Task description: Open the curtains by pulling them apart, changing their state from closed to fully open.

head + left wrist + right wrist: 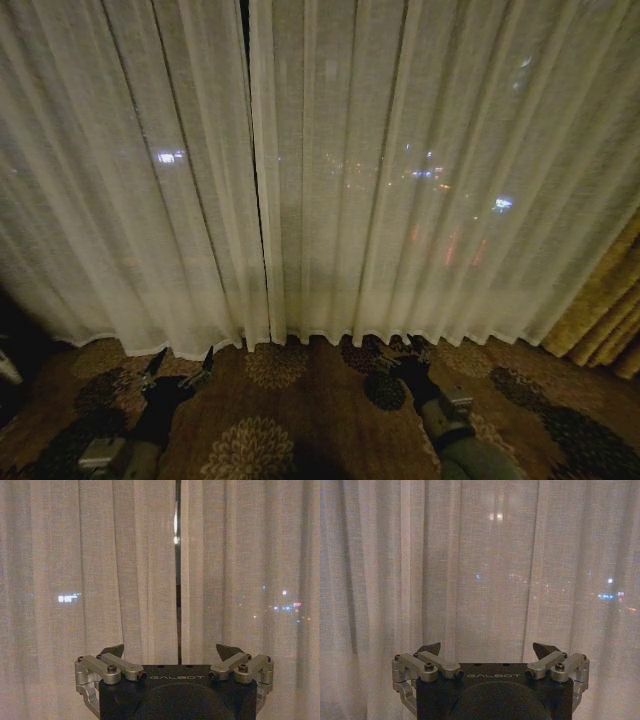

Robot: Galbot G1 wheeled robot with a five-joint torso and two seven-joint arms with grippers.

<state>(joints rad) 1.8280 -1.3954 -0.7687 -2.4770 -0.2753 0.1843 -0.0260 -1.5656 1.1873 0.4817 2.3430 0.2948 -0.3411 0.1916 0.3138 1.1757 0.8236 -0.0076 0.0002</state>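
Sheer curtains (330, 180) hang closed, city lights blurred behind them. Low near the carpet (280, 400), left gripper (180, 365) and right gripper (400, 358) spread wide, holding nothing.

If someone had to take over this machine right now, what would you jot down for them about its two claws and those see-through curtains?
Left gripper: open, low over the carpet, short of the left curtain panel, holding nothing.
Right gripper: open, low near the hem of the right curtain panel, holding nothing.
Curtains: both panels hang closed, meeting at a thin dark gap ahead, slightly left of centre. A golden drape hangs far right.
Done: nothing pulled yet.
Left: grasp each panel and draw them apart, fully open.
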